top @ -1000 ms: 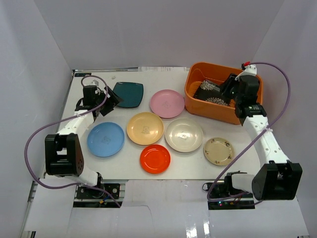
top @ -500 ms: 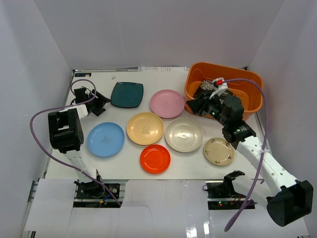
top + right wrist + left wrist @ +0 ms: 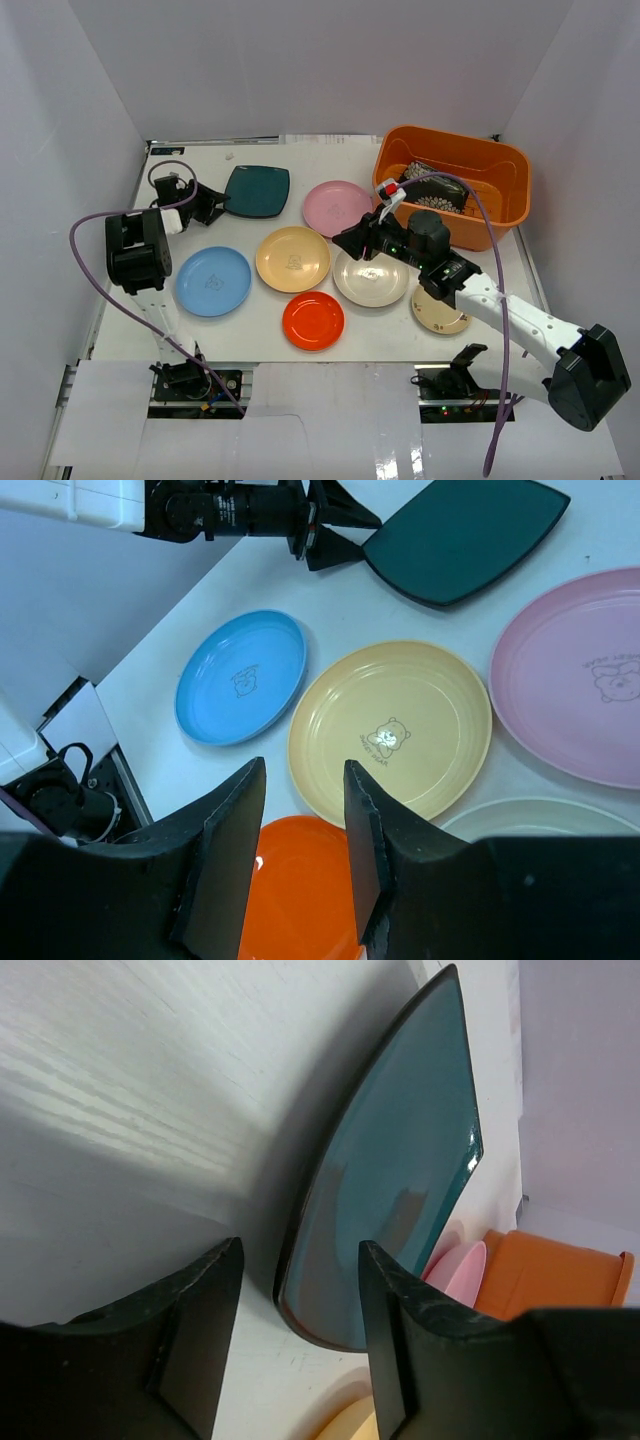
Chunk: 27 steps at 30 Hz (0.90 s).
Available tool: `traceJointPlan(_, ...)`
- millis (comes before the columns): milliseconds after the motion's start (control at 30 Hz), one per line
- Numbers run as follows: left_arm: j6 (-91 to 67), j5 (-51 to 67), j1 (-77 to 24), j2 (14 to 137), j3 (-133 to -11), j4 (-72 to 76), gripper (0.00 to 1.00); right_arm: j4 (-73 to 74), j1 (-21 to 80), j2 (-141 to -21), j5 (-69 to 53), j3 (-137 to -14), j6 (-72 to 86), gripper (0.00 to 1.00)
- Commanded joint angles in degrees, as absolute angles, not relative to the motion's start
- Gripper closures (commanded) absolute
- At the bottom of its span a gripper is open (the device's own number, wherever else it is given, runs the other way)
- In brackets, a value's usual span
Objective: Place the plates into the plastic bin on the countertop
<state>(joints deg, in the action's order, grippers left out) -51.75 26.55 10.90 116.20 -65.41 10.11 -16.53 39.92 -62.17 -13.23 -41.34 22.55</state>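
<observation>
Swung out of the orange bin (image 3: 452,133), the right gripper (image 3: 302,778) hangs open and empty above the cream plate (image 3: 292,258); the left gripper (image 3: 300,1260), jaws apart, straddles a corner of the teal plate (image 3: 258,190), far left.

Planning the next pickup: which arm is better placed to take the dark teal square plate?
Left. The left gripper has open jaws either side of the teal plate at its corner; the right gripper hangs by the cream plate, farther off.
</observation>
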Motion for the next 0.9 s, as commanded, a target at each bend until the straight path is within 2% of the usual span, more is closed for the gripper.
traceJointPlan(0,-53.7,28.5,9.6,117.3,-66.1,12.9,0.41,-22.8,40.5,-63.0,-12.8,-41.3,23.8,0.57)
traceJointPlan(133,-54.9,29.2,8.4,118.8,-66.5,14.9,0.48,-23.5,40.9,-64.3,-12.7,-41.3,24.3,0.57)
traceJointPlan(233,-56.2,29.3,8.1,119.6,-66.3,17.3,0.57,-23.9,41.0,-65.5,-12.6,-41.3,24.3,0.57)
traceJointPlan(333,-57.0,28.5,8.1,119.1,-64.3,20.2,0.85,-24.3,41.1,-67.0,-11.8,-41.1,24.4,0.57)
traceJointPlan(367,-57.0,28.3,8.1,118.7,-63.5,20.7,0.97,-24.3,41.1,-67.3,-11.9,-41.1,24.4,0.57)
traceJointPlan(400,-56.3,28.1,8.1,118.0,-63.2,21.0,1.00,-24.3,41.1,-67.8,-12.0,-41.1,24.6,0.57)
traceJointPlan(500,-56.0,27.9,8.3,115.4,-61.0,23.1,1.00,-25.0,41.3,-68.9,-12.4,-41.2,25.3,0.57)
traceJointPlan(800,-65.2,30.5,8.8,104.2,-48.3,44.1,1.00,-26.0,41.7,-74.2,-14.5,-44.1,26.4,0.55)
traceJointPlan(867,-69.0,31.2,8.8,102.4,-46.6,47.8,1.00,-27.1,41.8,-77.3,-15.2,-45.3,26.9,0.45)
